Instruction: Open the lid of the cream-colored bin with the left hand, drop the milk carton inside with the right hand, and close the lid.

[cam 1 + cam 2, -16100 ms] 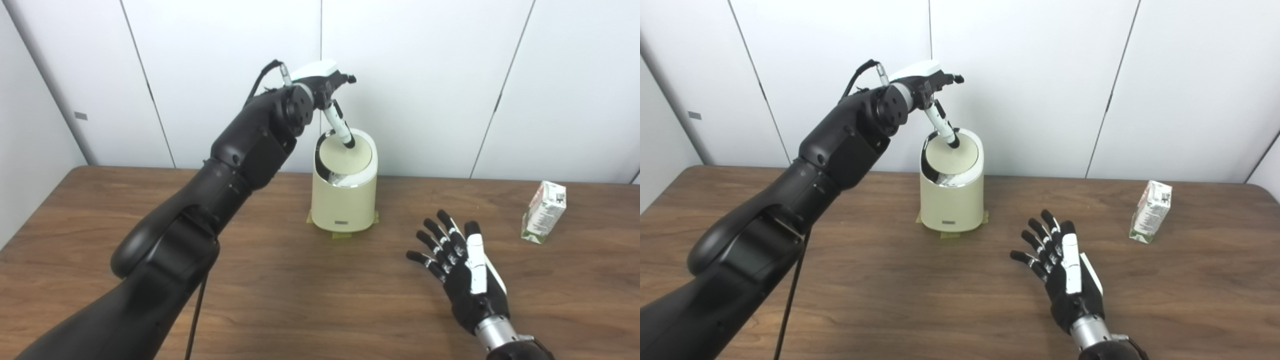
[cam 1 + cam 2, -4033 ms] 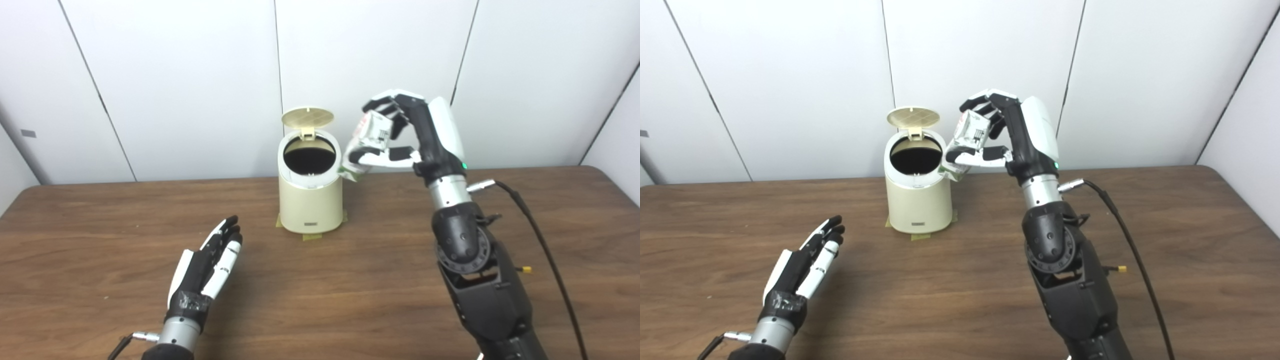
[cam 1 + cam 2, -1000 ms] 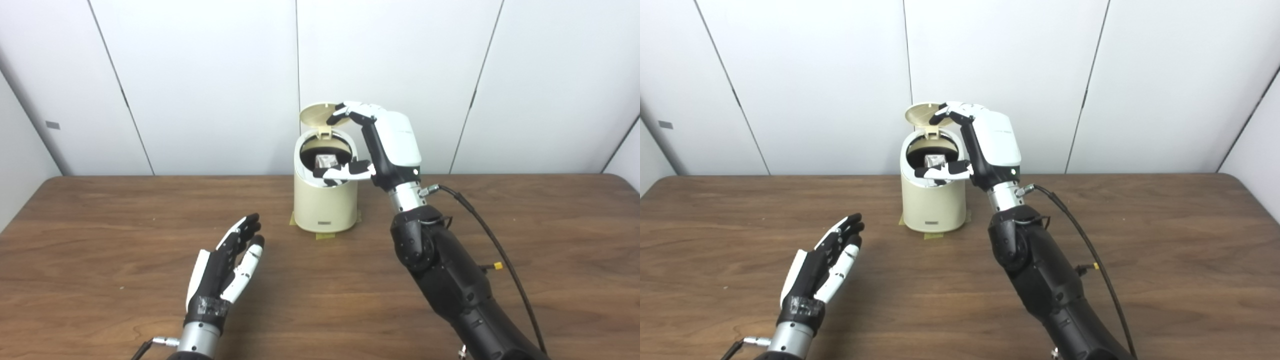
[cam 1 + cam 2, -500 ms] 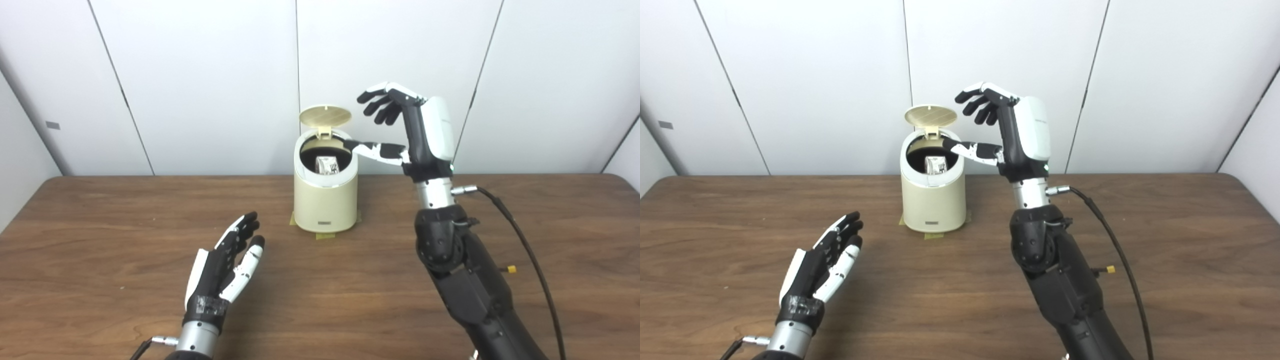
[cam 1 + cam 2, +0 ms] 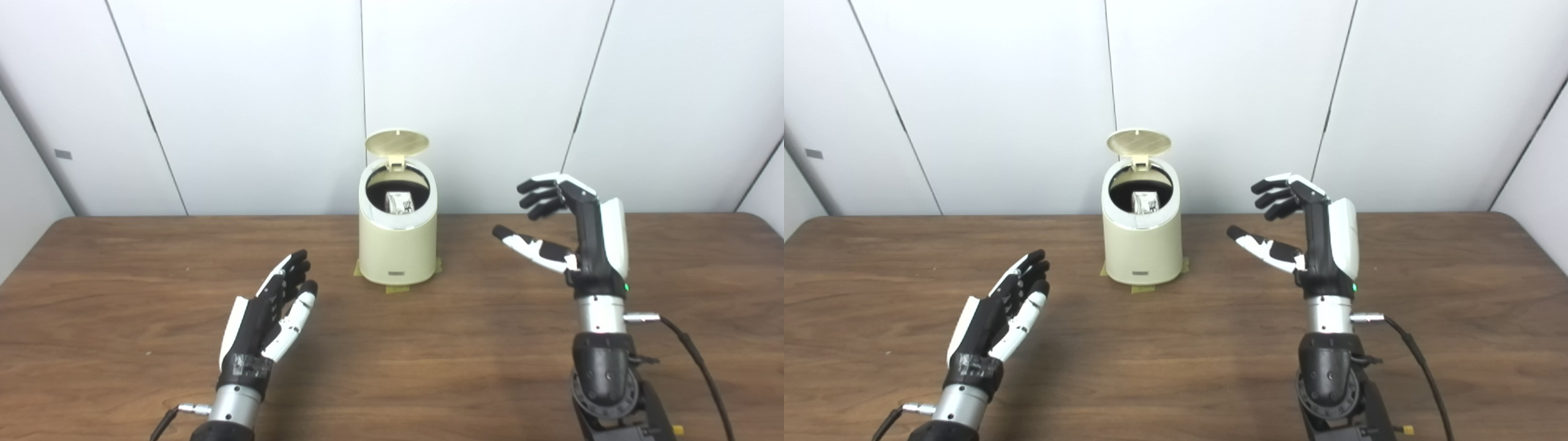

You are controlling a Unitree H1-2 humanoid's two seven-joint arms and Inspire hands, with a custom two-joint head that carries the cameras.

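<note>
The cream-colored bin (image 5: 397, 251) stands at the back middle of the table, its round lid (image 5: 397, 143) tipped up and open. Inside the dark opening, the top of the milk carton (image 5: 399, 203) shows. My right hand (image 5: 572, 228) is raised to the right of the bin, well apart from it, open with fingers spread and nothing in it. My left hand (image 5: 267, 321) hovers low over the table, in front of the bin and to its left, open and empty, palm facing right.
The wooden table (image 5: 122, 294) runs to the white panel wall behind the bin. Tape patches (image 5: 398, 287) sit under the bin's base. A black cable (image 5: 692, 361) trails from my right forearm.
My right hand has pulled back from the bin's opening, moving right and down, still open. The carton stays inside the bin. My left hand has lifted slightly.
</note>
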